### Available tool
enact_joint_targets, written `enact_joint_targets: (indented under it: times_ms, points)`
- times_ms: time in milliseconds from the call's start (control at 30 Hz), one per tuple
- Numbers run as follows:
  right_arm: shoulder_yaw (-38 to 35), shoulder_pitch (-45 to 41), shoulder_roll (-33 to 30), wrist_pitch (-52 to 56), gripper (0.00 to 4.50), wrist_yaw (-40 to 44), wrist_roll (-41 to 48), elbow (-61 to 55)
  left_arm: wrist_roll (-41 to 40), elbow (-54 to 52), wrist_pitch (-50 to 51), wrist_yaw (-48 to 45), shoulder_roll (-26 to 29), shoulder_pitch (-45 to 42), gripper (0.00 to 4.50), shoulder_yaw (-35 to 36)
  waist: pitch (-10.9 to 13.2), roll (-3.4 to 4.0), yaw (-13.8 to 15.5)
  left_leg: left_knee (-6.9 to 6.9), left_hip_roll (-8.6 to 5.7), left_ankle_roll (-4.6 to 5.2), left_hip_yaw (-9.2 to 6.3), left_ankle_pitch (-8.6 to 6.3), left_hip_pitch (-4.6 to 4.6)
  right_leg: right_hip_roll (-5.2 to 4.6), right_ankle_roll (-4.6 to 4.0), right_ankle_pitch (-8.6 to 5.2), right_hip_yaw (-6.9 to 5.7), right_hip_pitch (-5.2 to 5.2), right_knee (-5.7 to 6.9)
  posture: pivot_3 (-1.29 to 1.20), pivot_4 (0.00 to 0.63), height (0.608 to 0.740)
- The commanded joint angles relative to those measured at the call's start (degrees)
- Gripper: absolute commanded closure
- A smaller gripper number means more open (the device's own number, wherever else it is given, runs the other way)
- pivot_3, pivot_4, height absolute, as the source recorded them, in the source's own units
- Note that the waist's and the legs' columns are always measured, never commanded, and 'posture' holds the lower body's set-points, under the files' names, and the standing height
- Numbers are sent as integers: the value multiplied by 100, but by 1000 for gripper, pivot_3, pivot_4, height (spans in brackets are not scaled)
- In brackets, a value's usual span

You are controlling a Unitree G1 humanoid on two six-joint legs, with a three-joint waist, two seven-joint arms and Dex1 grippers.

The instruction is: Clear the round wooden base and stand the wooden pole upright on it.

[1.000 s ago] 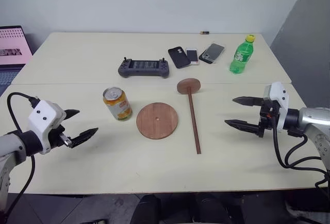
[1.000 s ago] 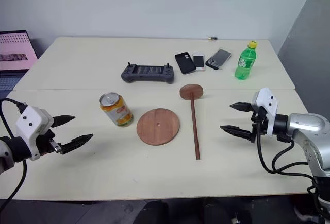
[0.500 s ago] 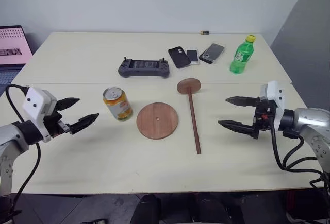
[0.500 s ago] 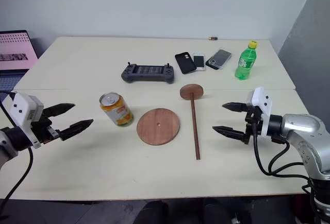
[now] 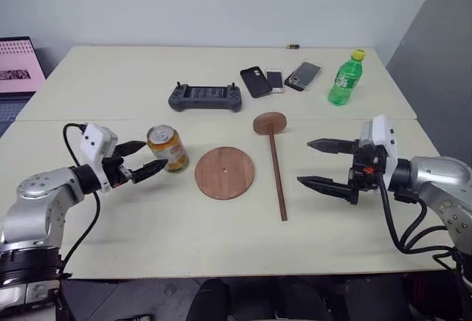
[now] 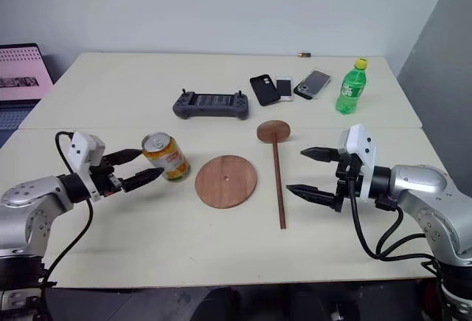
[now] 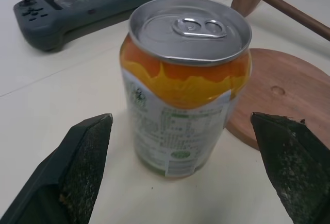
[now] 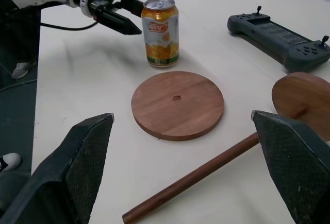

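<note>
The round wooden base (image 5: 225,173) lies flat at the table's middle with nothing on it. Just off its left edge stands an orange drink can (image 5: 167,147). The wooden pole (image 5: 277,177) lies flat to the right of the base, its round plate end (image 5: 270,123) pointing away from me. My left gripper (image 5: 154,156) is open right beside the can on its left; in the left wrist view its fingers (image 7: 85,167) flank the can (image 7: 185,85) without touching. My right gripper (image 5: 304,162) is open and empty, hovering just right of the pole.
A grey game controller (image 5: 206,97), three phones (image 5: 257,82) and a green bottle (image 5: 345,77) sit on the far half of the table. A laptop (image 5: 18,66) stands off the left edge. The near table strip is bare.
My left gripper has moved forward and to the right, up to the can. My right gripper has drifted left toward the pole. Both stayed open.
</note>
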Motion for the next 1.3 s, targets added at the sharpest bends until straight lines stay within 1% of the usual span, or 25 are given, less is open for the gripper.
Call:
enact_joint_targets:
  times_ms: [33, 267, 467, 700, 1000, 1033, 1067, 1100, 1133, 1300]
  points:
    - [28, -102, -53, 43, 0, 37, 195, -294, 100, 134, -225, -38, -22, -219, 49, -72, 0, 0, 2, 0, 0, 0, 0, 0, 0, 0, 0, 0, 0, 0, 0, 0, 150, 740]
    - [157, -172, 22, 59, 0, 84, 292, -315, 214, 316, -364, -51, -187, -356, 49, -253, 0, 0, 2, 1, -1, 0, 0, 0, 0, 0, 0, 0, 0, 0, 0, 0, 150, 740]
    - [417, -345, 169, -194, 0, 296, 235, -239, 306, 439, -421, 15, -345, -479, 49, -358, 0, 0, 3, 1, -1, 0, -1, 0, -2, 0, 0, 0, -1, 0, -1, 0, 150, 740]
    - [689, -545, 92, -346, 0, 638, 152, -151, 430, 682, -565, 84, -515, -661, 49, -425, 0, 0, 3, 2, -2, 0, -1, 0, -3, -1, 0, 0, -2, 0, -1, 0, 150, 740]
    - [769, -567, 60, -338, 0, 680, 125, -217, 540, 977, -818, 141, -795, -859, 49, -498, 0, -1, 6, 3, -3, 0, -3, 0, -3, -1, 0, 0, -3, 1, -1, 0, 150, 740]
    - [770, -570, 57, -328, 0, 670, 131, -232, 542, 1000, -831, 131, -812, -871, 402, -504, 0, -1, 6, 4, -3, 0, -3, 0, -4, -1, 0, 0, -4, 1, -1, 0, 150, 740]
    - [771, -571, 54, -323, 0, 662, 135, -241, 543, 1016, -839, 123, -822, -879, 492, -507, 0, -1, 6, 4, -4, 0, -3, 0, -4, -1, 0, 0, -4, 1, -1, 0, 150, 740]
    - [781, -589, 57, -310, 0, 647, 138, -244, 545, 1055, -857, 113, -828, -900, 764, -509, 0, -1, 6, 4, -4, 0, -3, 0, -4, -2, 0, 0, -4, 1, -2, 0, 150, 740]
    - [778, -593, 52, -297, 0, 635, 146, -252, 530, 1068, -860, 107, -835, -909, 881, -500, 0, -1, 6, 4, -4, 0, -3, 0, -4, -2, 0, 0, -4, 1, -2, 0, 150, 740]
    - [783, -613, 40, -260, 0, 606, 147, -263, 513, 1100, -887, 84, -828, -928, 955, -477, 0, -1, 7, 4, -4, 0, -3, 0, -4, -2, 1, 0, -4, 1, -2, 0, 150, 740]
